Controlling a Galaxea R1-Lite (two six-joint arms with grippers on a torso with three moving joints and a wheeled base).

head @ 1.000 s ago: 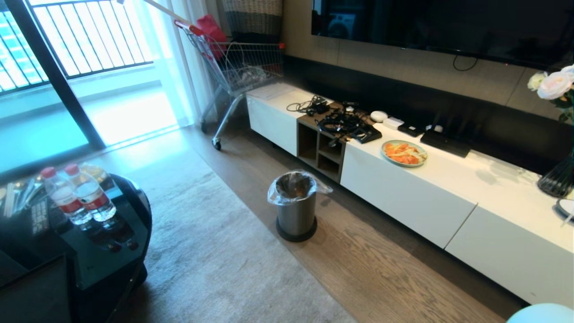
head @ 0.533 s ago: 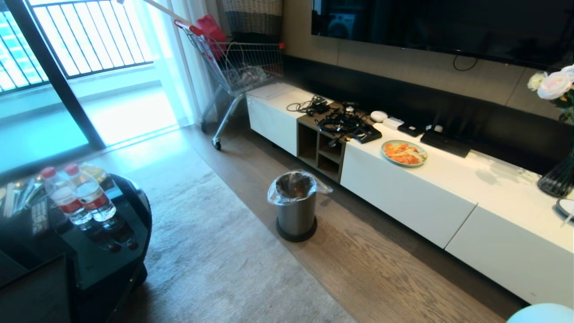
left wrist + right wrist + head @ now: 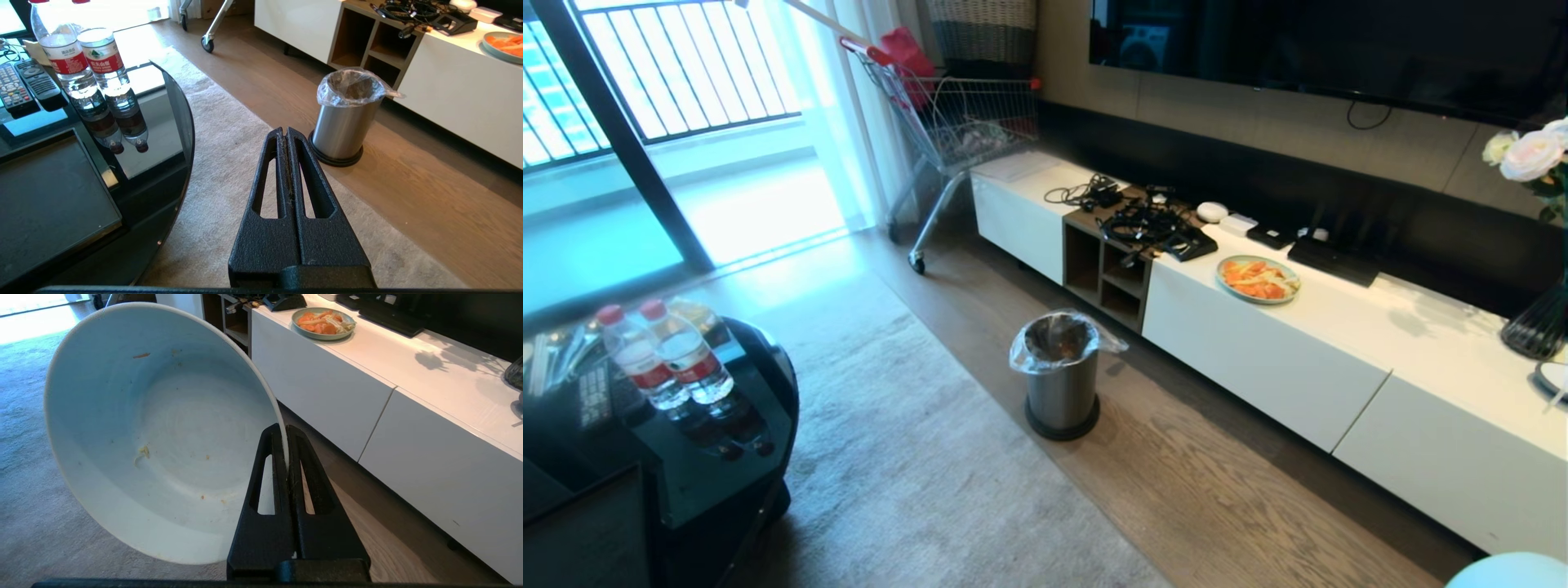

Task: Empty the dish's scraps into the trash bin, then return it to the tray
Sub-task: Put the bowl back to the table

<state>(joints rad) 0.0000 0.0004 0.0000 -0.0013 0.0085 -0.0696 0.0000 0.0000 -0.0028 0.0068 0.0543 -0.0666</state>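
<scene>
At the right gripper [image 3: 287, 435], jaws clamped on only the thin rim of the tilted, emptied dish [image 3: 163, 433], left gripper [image 3: 287, 134] closed on nothing: risk of slipping or twisting loose before the tray [image 3: 49, 192].

head high over room, wrists low, only head and left wrist sharing trash bin [image 3: 1059, 371]

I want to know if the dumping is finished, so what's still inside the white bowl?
The bowl, clamped at its rim by the right tool, holds only a few tiny orange and yellowish specks. No carrot slices show. The tool covers a strip of the rim.
</scene>
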